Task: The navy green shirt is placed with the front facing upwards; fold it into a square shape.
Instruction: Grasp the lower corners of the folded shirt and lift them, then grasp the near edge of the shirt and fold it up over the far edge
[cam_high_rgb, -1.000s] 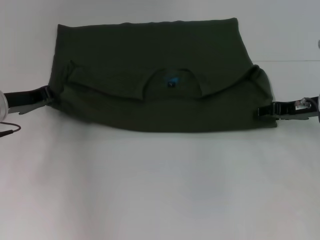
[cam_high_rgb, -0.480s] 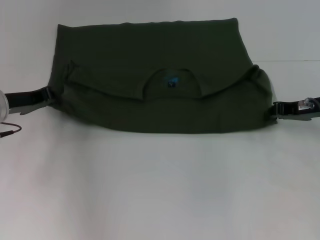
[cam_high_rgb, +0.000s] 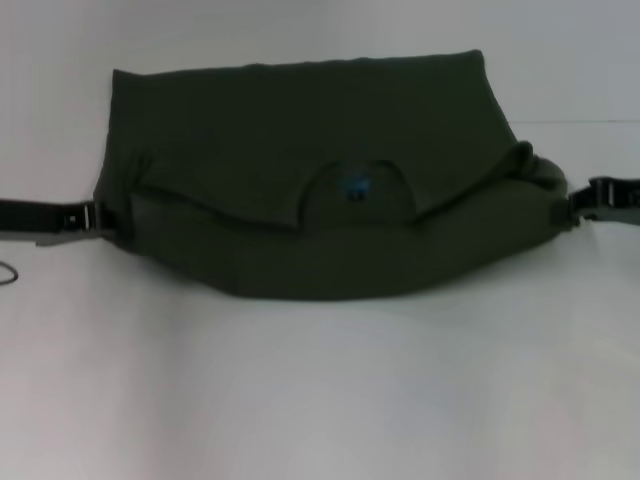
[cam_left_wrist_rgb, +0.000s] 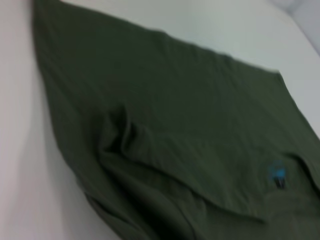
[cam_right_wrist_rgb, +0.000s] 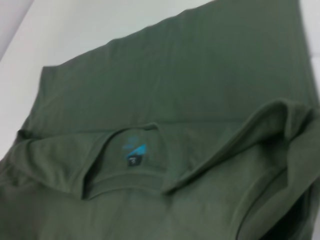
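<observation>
The dark olive green shirt (cam_high_rgb: 300, 130) lies folded across the white table (cam_high_rgb: 320, 400). Its round collar (cam_high_rgb: 355, 190) and blue neck label (cam_high_rgb: 352, 187) face up; the chest print is hidden. My left gripper (cam_high_rgb: 98, 216) holds the shirt's left end and my right gripper (cam_high_rgb: 572, 205) holds its right end. The near fold bulges up between them. The shirt fills the left wrist view (cam_left_wrist_rgb: 175, 115), with the label (cam_left_wrist_rgb: 276, 175) showing. It also fills the right wrist view (cam_right_wrist_rgb: 175, 85), where the collar and label (cam_right_wrist_rgb: 134, 151) are plain.
A thin dark cable (cam_high_rgb: 8, 272) lies on the table near the left arm. The bare white table stretches in front of the shirt.
The near fold has risen and bulges toward me, between both grippers. The right gripper has moved outward to the right and up; the left gripper sits slightly lower.
</observation>
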